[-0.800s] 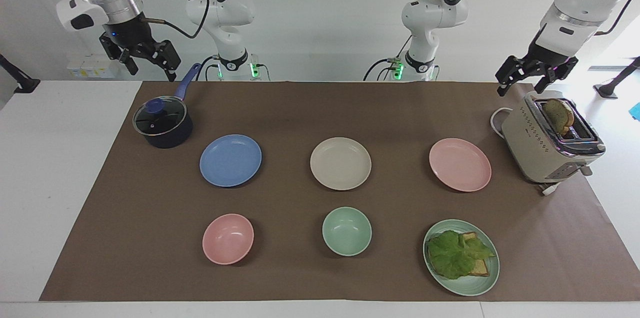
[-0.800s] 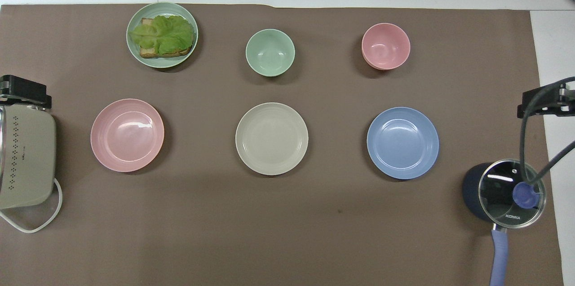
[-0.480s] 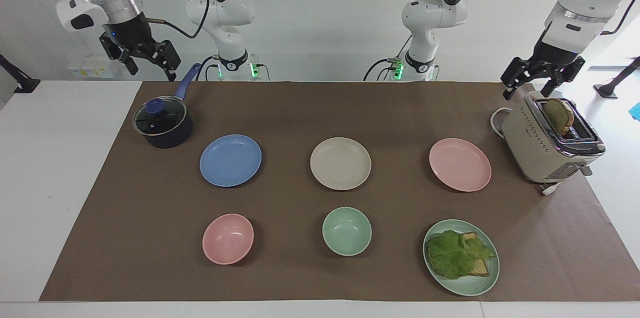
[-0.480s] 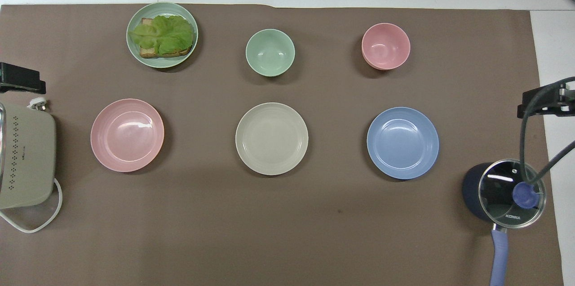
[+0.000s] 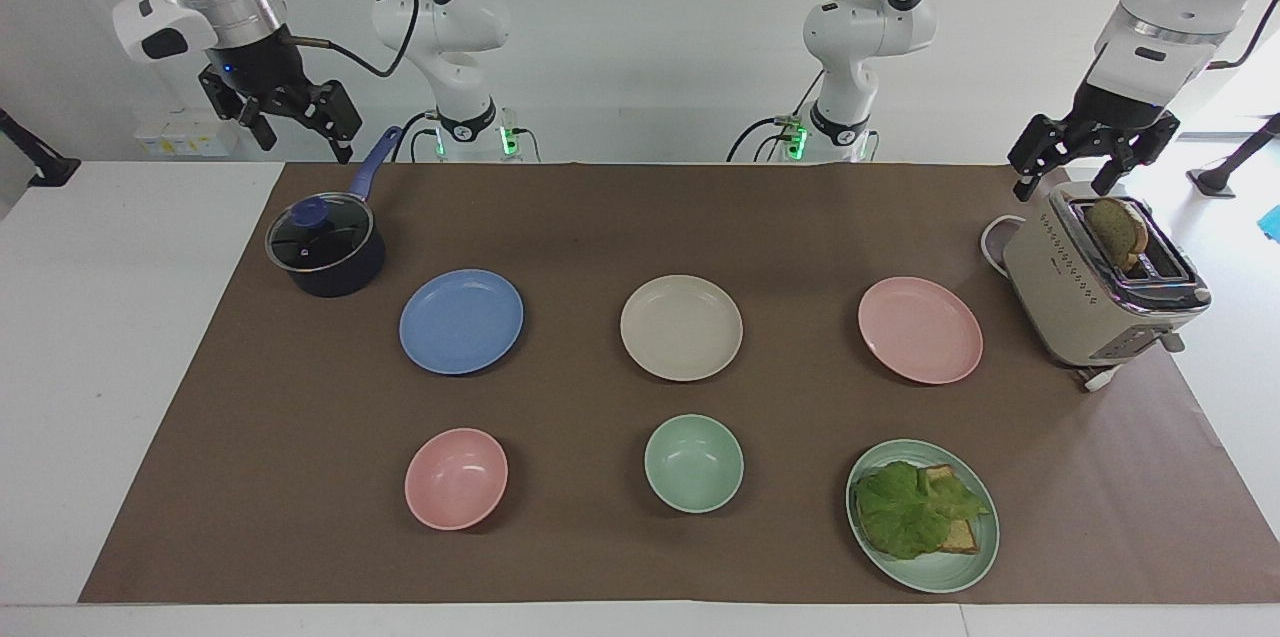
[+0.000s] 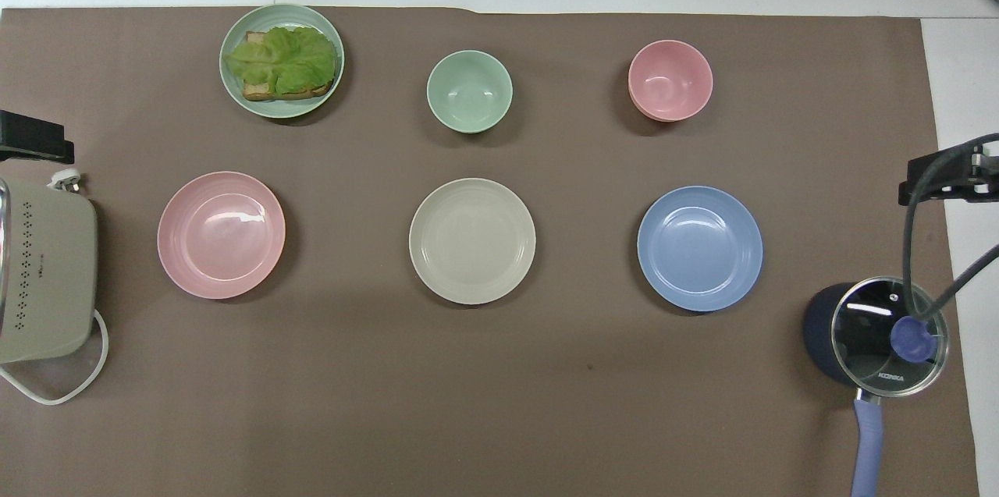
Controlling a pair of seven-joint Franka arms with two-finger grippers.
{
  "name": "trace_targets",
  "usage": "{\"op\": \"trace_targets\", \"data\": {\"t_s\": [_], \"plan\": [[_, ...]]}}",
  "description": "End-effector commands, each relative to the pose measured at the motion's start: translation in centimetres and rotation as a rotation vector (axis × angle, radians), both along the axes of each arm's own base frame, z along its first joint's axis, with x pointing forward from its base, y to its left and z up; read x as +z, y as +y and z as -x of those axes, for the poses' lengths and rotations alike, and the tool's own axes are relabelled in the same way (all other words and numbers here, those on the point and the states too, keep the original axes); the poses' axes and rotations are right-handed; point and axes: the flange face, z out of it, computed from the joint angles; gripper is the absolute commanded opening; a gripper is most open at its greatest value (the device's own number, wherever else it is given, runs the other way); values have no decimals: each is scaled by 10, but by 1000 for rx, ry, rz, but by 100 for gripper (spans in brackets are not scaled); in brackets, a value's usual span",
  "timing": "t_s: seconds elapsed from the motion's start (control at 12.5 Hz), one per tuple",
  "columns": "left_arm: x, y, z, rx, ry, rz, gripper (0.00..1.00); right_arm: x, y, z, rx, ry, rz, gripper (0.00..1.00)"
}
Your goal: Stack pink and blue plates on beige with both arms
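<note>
Up at the robots' end, the left arm's black two-fingered gripper (image 5: 1088,172) hangs in the air over the beige toaster (image 5: 1100,292), fingers spread and holding nothing. The right arm's black two-fingered gripper (image 5: 290,122) hangs just as slack and empty above the dark blue saucepan with a glass lid (image 5: 325,252).

Down on the brown paper mat (image 5: 600,217), three shallow round plates lie in a row, well apart. The pale pink matte plate (image 5: 920,330) sits beside the toaster, toward the left arm's end; the cream-beige matte plate (image 5: 681,327) is in the middle, bare; the medium blue matte plate (image 5: 461,321) sits near the saucepan.

Farther from the robots stand a small pink bowl (image 5: 456,478), a pale green bowl (image 5: 694,463), and a pale green plate carrying toast and lettuce (image 5: 950,572).
</note>
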Motion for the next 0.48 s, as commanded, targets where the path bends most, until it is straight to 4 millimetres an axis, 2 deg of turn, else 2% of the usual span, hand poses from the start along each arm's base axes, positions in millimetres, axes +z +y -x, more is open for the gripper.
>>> {"op": "trace_targets", "data": {"t_s": [0.0,0.16,0.24,0.4], "plan": [[-9,5,8,-7,20,-22,100,3,-2,3,-11,0,-22,100],[-43,6,6,-4,63,-22,100,3,-2,3,-11,0,-22,100],[-67,18,4,15,69,-22,100,3,-2,3,-11,0,-20,100],[-98,32,3,45,54,-21,100,3,-2,3,-11,0,-20,100]]}}
